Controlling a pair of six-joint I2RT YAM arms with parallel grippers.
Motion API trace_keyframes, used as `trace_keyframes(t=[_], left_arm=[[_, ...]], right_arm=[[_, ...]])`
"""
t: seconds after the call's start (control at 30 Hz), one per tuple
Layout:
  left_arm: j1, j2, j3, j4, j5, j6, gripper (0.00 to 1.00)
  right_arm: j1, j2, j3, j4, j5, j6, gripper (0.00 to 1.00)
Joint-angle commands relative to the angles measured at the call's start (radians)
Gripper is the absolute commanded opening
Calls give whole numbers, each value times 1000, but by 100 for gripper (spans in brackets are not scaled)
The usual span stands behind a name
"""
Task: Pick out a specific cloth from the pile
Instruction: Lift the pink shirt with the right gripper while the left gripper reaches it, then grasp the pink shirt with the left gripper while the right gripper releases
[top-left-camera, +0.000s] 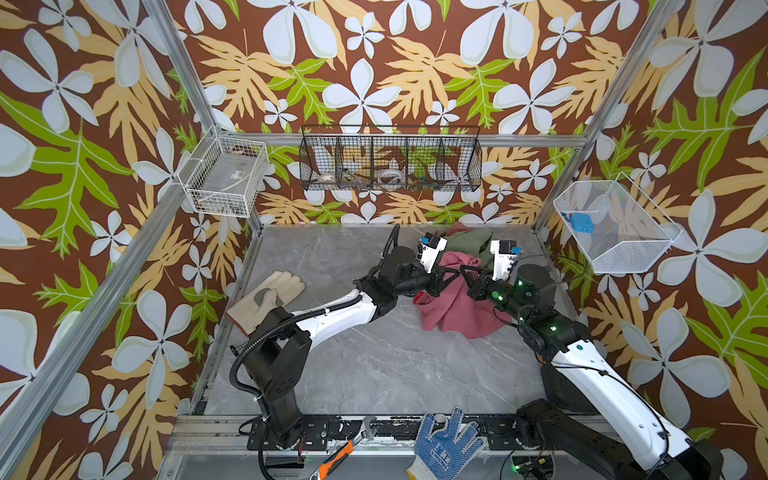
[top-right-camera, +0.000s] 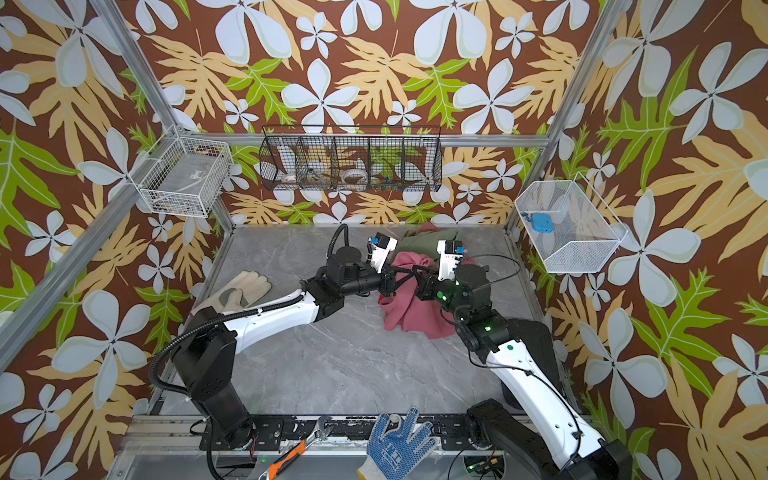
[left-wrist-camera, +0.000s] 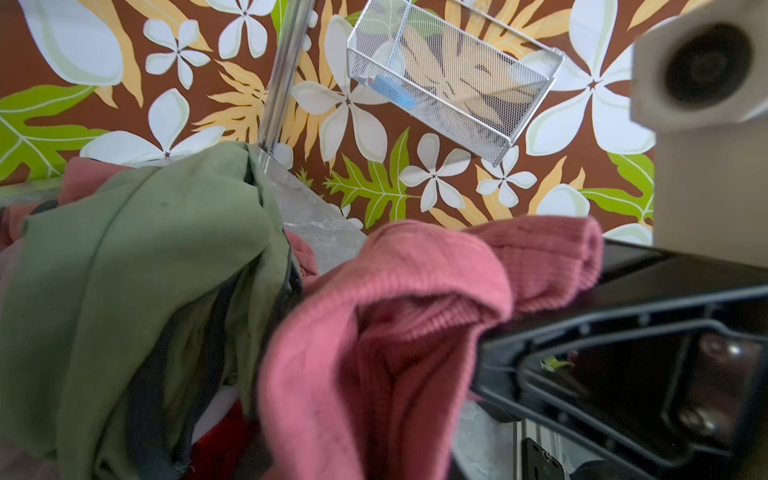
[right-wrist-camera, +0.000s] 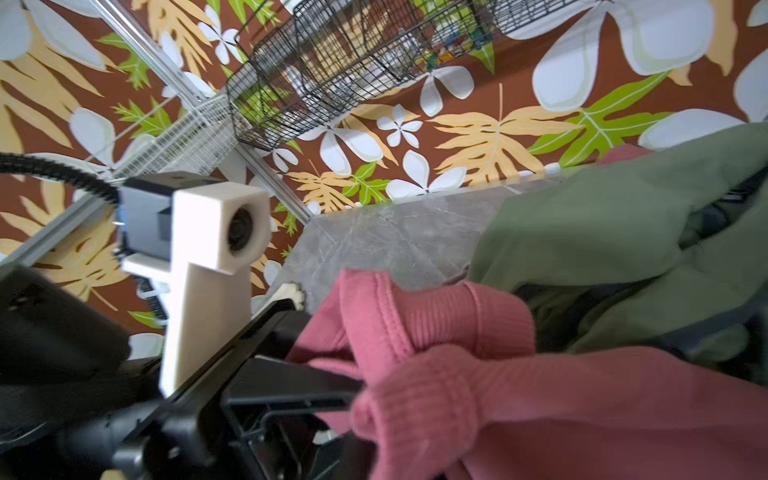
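**My left gripper (top-left-camera: 452, 272) and right gripper (top-left-camera: 465, 274) both clamp the dusty rose-pink soft fabric cloth (top-left-camera: 453, 311)**

Their tips nearly meet on one raised fold between them. From there the cloth drapes down toward me onto the grey marbled tabletop (top-left-camera: 374, 353). It lies just in front of the pile of sage green and other fabrics (top-left-camera: 469, 241).

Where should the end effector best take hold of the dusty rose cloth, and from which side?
Take the dusty rose cloth by its raised ribbed fold on top, coming from above on the near side. The fold stands up and looks thin enough to pinch, while the green cloth crowds the far side.
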Motion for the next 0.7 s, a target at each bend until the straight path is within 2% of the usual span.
trace_keyframes(t=[0.0,0.1,0.13,0.23,0.33,0.43,0.53,0.67], left_arm=[[-20,-52,-34,42,-78,14,0],[-22,-107,-74,108,-96,-29,0],[-22,-119,-74,108,-96,-37,0],[-22,-137,-45,58,-84,-55,0],[-22,-156,-33,20,-85,-70,0],[-22,-187,-27,-21,-114,-65,0],[-22,-223,-16,-80,-165,-27,0],[-20,-271,-6,-154,-216,29,0]], right_arm=[[2,-8,23,-111,120,-46,0],[3,-18,22,-151,185,-50,2],[2,-24,22,-172,229,-45,9],[-1,-47,15,-220,366,-28,47],[-17,-78,9,-245,410,-34,67],[-42,-111,7,-293,474,-26,79],[-90,-148,-14,-311,475,-28,88],[-135,-185,-49,-318,447,-24,90]])
